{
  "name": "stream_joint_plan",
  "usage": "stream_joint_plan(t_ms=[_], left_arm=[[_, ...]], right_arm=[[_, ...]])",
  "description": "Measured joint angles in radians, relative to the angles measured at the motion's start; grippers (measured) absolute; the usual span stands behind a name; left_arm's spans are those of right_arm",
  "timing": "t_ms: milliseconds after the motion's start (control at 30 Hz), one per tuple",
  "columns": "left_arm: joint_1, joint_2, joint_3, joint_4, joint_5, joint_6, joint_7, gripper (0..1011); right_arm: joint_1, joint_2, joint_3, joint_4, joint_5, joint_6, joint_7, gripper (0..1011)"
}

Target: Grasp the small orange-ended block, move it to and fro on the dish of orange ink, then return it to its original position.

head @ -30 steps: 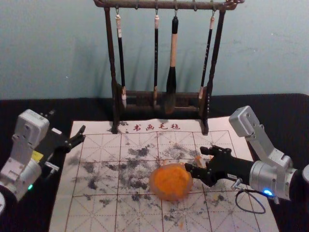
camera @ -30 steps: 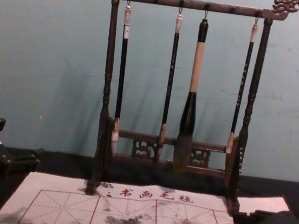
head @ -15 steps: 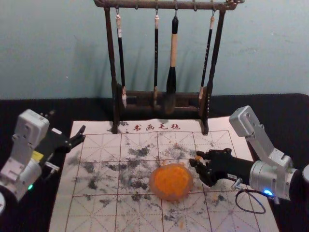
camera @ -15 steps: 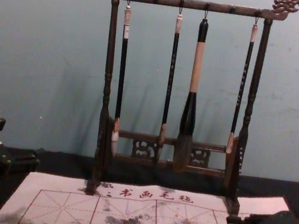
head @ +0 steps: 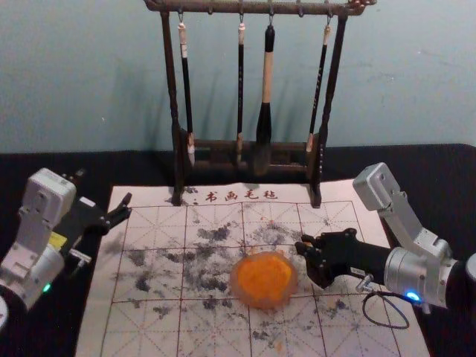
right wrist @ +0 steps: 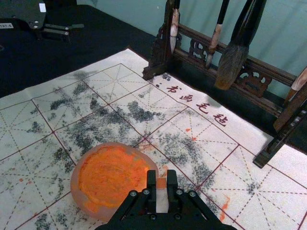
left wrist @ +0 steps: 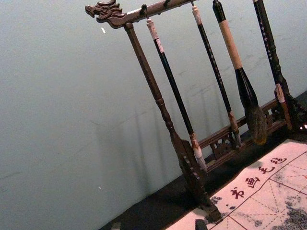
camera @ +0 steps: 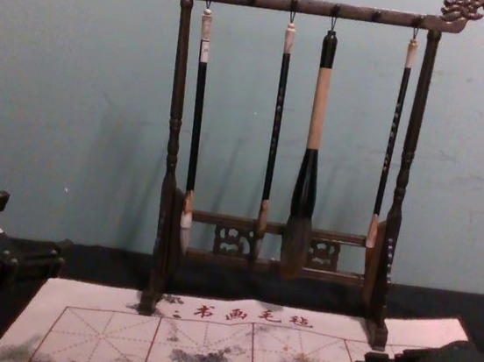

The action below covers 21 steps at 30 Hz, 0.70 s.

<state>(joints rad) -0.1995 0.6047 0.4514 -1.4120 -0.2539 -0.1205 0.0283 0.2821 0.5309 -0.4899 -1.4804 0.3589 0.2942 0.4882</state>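
My right gripper [head: 303, 244] is low over the mat, just right of the dish of orange ink [head: 263, 280]. In the right wrist view, the same gripper [right wrist: 161, 188] is shut on the small block [right wrist: 161, 202], pale with an orange end, beside the ink dish [right wrist: 111, 177]. Whether the block touches the mat I cannot tell. Off the mat's left edge, my left gripper [head: 104, 190] is parked with its fingers apart; its fingertips [left wrist: 158, 226] poke into the left wrist view's border.
A dark wooden rack [camera: 173, 146] with hanging brushes [camera: 319, 111] stands behind, its feet on the far part of the ink-stained gridded mat [head: 149, 327]. Black cloth [head: 416, 167] covers the table around the mat.
My right gripper has closed on the block, its fingers coming together from a wide spread. The left arm, dish and rack have not moved.
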Motion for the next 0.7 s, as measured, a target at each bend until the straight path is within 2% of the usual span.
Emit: stream_joint_plan(t_ms=[400,700], left_arm=[[0.000,0.000,0.000,0.000,0.000,0.000,0.000,1001],[0.000,0.000,0.000,0.000,0.000,0.000,0.000,1002]], right_arm=[[-0.003,0.002,0.001,-0.004,-0.005,-0.002,-0.006,88],[-0.025,0.012,0.024,-0.033,-0.023,-0.021,-0.023,88]])
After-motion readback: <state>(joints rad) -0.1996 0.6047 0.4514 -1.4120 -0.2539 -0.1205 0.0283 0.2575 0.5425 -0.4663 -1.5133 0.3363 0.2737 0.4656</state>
